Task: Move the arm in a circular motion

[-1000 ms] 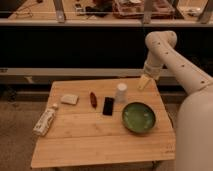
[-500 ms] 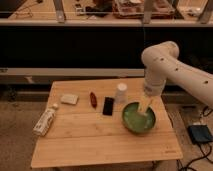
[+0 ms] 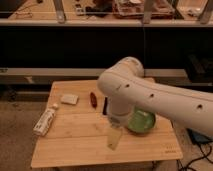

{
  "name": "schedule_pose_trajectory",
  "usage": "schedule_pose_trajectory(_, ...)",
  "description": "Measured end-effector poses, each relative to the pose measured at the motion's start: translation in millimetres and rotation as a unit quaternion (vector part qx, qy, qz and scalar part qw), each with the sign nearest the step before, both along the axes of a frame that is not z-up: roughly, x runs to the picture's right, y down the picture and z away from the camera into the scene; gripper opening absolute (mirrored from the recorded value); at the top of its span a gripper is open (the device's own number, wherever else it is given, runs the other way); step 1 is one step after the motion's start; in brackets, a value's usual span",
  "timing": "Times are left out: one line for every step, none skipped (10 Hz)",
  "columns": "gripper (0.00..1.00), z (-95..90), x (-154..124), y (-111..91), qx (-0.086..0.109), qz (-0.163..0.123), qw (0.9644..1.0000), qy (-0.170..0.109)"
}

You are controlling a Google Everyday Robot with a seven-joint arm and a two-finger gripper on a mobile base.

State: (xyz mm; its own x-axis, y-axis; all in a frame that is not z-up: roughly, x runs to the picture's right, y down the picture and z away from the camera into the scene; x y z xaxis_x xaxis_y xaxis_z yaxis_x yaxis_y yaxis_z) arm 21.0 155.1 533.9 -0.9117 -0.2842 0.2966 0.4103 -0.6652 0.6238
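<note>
The arm (image 3: 150,95) is a thick white tube with small dark dots; it comes in from the right edge and bends at a bulbous joint above the middle of the wooden table (image 3: 75,137). From that joint a short segment drops down to the gripper (image 3: 114,140), a pale yellowish tapered tip hanging well above the table's front centre, left of the green bowl (image 3: 142,122). Nothing shows in the gripper.
A white bottle (image 3: 45,121) lies on its side at the table's left. A small white pad (image 3: 69,99) and a dark red object (image 3: 93,98) lie near the back. A black object (image 3: 105,106) is partly hidden behind the arm. Dark shelving runs behind.
The arm has swung left and toward the table's front, now filling much of the view. Its tip moved from over the green bowl to the front centre. The small white bottle is now hidden.
</note>
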Motion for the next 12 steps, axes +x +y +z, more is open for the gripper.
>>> schedule_pose_trajectory(0.80, -11.9, -36.9, -0.1, 0.008, -0.018, 0.9991, -0.037)
schedule_pose_trajectory(0.80, -19.1, -67.7, -3.7, 0.016, -0.032, 0.9968, -0.071)
schedule_pose_trajectory(0.80, -25.9, -109.5, -12.8, 0.025, -0.046, 0.9916, -0.118)
schedule_pose_trajectory(0.80, -24.3, -153.6, -33.0, 0.041, -0.053, 0.9838, -0.167)
schedule_pose_trajectory(0.80, -14.6, -183.6, -54.2, 0.053, -0.050, 0.9776, -0.198)
schedule_pose_trajectory(0.80, 8.8, -202.0, -83.3, 0.071, -0.038, 0.9737, -0.213)
schedule_pose_trajectory(0.80, 48.8, -204.0, -119.6, 0.093, -0.018, 0.9728, -0.212)
schedule_pose_trajectory(0.80, 81.0, -191.8, -143.6, 0.107, -0.003, 0.9743, -0.198)
schedule_pose_trajectory(0.80, 114.9, -168.8, -166.5, 0.121, 0.015, 0.9768, -0.176)
schedule_pose_trajectory(0.80, 164.6, -124.5, -194.2, 0.134, 0.041, 0.9807, -0.136)
schedule_pose_trajectory(0.80, 201.7, -84.8, -212.2, 0.141, 0.063, 0.9829, -0.100)
schedule_pose_trajectory(0.80, 230.7, -49.0, -225.6, 0.146, 0.081, 0.9836, -0.068)
